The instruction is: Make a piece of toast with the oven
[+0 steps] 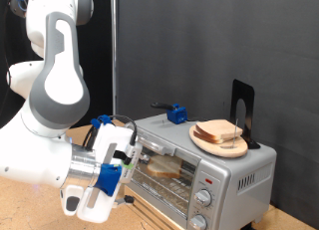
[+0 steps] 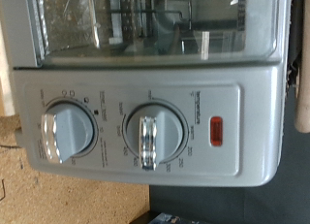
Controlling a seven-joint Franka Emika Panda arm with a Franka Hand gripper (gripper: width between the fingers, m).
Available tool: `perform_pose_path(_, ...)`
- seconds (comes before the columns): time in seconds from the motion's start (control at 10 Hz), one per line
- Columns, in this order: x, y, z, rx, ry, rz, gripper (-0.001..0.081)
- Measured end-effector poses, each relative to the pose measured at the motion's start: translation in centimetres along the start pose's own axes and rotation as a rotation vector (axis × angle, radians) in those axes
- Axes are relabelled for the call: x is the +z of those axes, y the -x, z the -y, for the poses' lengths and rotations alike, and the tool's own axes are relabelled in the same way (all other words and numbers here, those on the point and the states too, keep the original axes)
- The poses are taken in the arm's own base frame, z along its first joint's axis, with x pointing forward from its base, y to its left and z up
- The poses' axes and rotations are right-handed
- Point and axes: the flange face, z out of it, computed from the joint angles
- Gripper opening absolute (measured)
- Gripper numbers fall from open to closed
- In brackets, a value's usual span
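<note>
Gripper [image 1: 128, 162]: in the exterior view it sits at the oven's [image 1: 234, 175] front, over the exterior view's left part of the glass door [image 1: 164, 173], carried by the white arm [image 1: 55, 81]. The wrist view shows no fingers at all, but in the exterior view, at the hand's blue-and-white body, they are spread fully open.

Wrist view only: the control panel close up, with two round knobs, one [image 2: 68, 132] and the other [image 2: 153, 135], and one red indicator light [image 2: 216, 132] (printed dial markings too blurred to read). Part of the glass door and wire rack appears along one edge.

Exterior view only: one piece of toast [image 1: 164, 167] lying on the rack inside the oven, seen through the glass; pale face, light brown crust. On the oven's top stands one round wooden plate [image 1: 211, 144] bearing stacked bread slices [image 1: 220, 131] (count unclear), with a black stand [image 1: 242, 109] just beside it and a small blue object [image 1: 176, 115] well apart, towards the back. The oven is boxy and silver, resting on a wooden table [image 1: 30, 205].
</note>
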Motion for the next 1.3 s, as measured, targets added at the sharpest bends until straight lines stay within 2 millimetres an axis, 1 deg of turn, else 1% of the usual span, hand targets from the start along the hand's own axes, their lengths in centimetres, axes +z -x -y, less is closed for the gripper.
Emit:
perform_pose_path(0.1, 0.1, 0.1, 0.1, 0.003, -0.015, 0.01, 0.0805)
perform_pose_path(0.2, 0.3, 0.0, 0.6, 0.006, -0.04, 0.04, 0.0805)
perform_pose_path(0.3, 0.7, -0.9, 1.5, -0.01, -0.074, 0.046, 0.0805)
perform_pose_path(0.6, 2.2, -4.9, 3.2, -0.1, -0.083, 0.078, 0.0805)
perform_pose_path(0.8, 3.0, -7.8, 3.9, -0.14, -0.068, 0.097, 0.0805)
perform_pose_path(1.1, 4.2, -12.2, 3.7, -0.142, -0.11, 0.051, 0.0805)
perform_pose_path(1.3, 5.5, -14.2, 3.1, -0.113, -0.128, 0.045, 0.0805)
